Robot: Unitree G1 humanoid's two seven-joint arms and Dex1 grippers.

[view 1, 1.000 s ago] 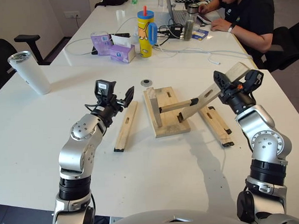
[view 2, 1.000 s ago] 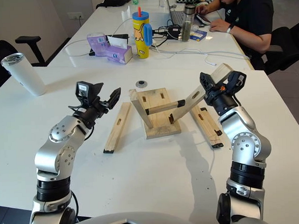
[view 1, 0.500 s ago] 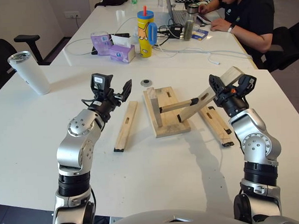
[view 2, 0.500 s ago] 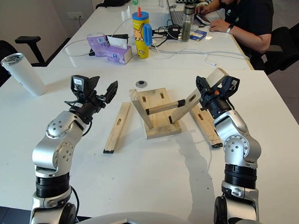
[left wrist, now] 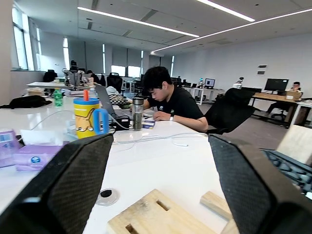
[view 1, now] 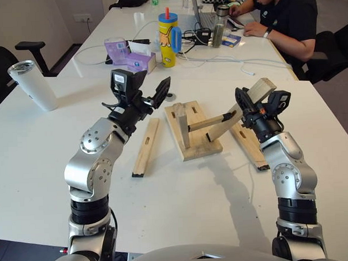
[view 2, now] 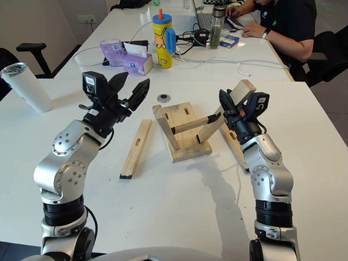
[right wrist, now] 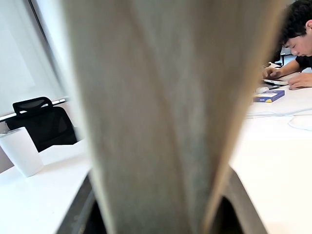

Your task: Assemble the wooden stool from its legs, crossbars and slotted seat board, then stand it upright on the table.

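Right claw [view 1: 252,105] is clamped around the upper end of a wooden leg [view 1: 226,118]. That leg leans at a slant, and its lower end seems to meet the slotted seat board [view 1: 201,148], which lies flat on the bench [view 1: 37,165]. A crossbar [view 1: 204,124] ties the slanted leg to a second leg [view 1: 180,123] standing upright on the board. Left claw [view 1: 148,90], its fingers spread wide and holding nothing, hangs in the air beyond the seat board's left edge, over the far end of a loose leg [view 1: 146,146] that lies flat just left of the board. Another long piece [view 1: 249,140] lies just right of the board, under the right arm. The step in hand looks like seating this first leg-and-crossbar frame into the board's slots. Next, the slanted leg likely needs swinging upright until its end lines up with a slot, then pressing down without levering the standing leg loose; the free claw could steady that leg. Three pieces are not yet fitted.
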